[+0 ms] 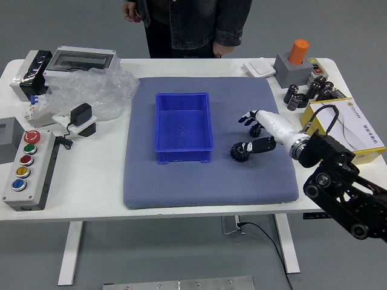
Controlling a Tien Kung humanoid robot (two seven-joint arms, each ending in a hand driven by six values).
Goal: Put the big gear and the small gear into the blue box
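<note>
Right hand over the gears, fingers wide, thumb well apart from them, no grasp visible; big gear on the mat, right by the thumb tip, contact can't be told; small gear just beyond it, under the hand, partly hidden; blue box to the left, neither gear in it; step in hand looks like picking the big gear: centre it between thumb and fingers, come in low, close evenly on the toothed rim, don't knock the small gear; then lift over the box wall before releasing; gears are dark, round, toothed, probably rigid, may roll or slip if pinched off-centre; box glossy blue, likely plastic, rectangular, open-topped; mat grey-blue, fine-textured; person at far side, one hand hanging, other hand by table edge, both away from the gears.
</note>
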